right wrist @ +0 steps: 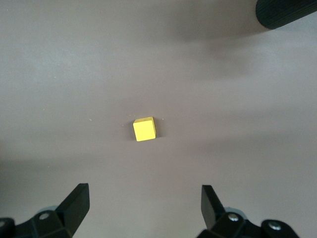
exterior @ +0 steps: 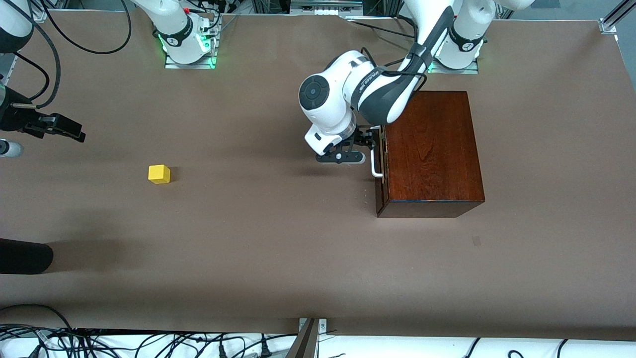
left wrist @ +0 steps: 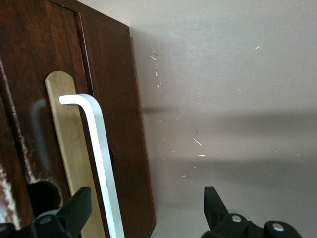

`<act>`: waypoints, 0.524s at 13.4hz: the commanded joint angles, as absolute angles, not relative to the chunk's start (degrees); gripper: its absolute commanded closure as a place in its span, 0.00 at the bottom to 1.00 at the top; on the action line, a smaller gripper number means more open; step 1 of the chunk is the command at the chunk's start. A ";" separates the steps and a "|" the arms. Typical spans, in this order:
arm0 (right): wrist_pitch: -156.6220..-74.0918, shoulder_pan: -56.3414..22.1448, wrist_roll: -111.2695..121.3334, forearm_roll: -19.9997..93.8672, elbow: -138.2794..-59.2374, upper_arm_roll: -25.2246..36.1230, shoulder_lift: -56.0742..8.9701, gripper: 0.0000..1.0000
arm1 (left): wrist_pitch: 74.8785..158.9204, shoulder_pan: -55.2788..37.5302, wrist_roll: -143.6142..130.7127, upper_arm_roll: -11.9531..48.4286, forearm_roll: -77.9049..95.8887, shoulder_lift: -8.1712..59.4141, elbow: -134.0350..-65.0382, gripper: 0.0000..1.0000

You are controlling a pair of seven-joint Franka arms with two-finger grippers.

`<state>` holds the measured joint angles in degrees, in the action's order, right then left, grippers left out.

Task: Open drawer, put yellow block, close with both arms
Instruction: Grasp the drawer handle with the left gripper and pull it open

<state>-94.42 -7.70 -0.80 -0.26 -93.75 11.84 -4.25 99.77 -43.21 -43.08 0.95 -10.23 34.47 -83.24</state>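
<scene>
Left gripper point(exterior: 361, 144) spread wide at the drawer's point(exterior: 381, 169) white handle point(exterior: 376, 164), drawer shut.
One finger point(left wrist: 74, 210) sits between bar and drawer front; best to pinch squarely, then pull straight out. Right gripper point(exterior: 57, 125) waits splayed over the table; yellow block point(exterior: 159, 174) rests toward the right arm's end.

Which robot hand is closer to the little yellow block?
Right. The right gripper hangs open over the table near the yellow block; the left gripper is at the drawer's white handle.

Yellow block point(exterior: 159, 174); mahogany box point(exterior: 432, 149), white handle point(exterior: 376, 164); brown table point(exterior: 278, 248); black pincers.
</scene>
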 commanded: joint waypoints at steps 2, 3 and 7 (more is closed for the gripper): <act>-94.48 -7.29 0.18 -0.44 -92.99 11.60 -4.83 0.00 | 100.81 -43.15 -42.63 0.70 -13.61 33.75 -84.55 0.00; -94.48 -7.29 0.18 -0.35 -93.08 11.60 -4.83 0.00 | 101.42 -43.07 -42.63 0.70 -13.97 34.19 -84.64 0.00; -94.48 -7.29 0.18 -0.35 -93.08 11.60 -5.01 0.00 | 102.21 -42.36 -42.71 0.70 -13.97 35.24 -84.73 0.00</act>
<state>-94.47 -7.70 -0.80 -0.25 -93.75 11.84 -4.75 101.10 -42.69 -43.06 0.70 -12.61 34.88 -84.17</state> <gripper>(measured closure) 0.000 0.000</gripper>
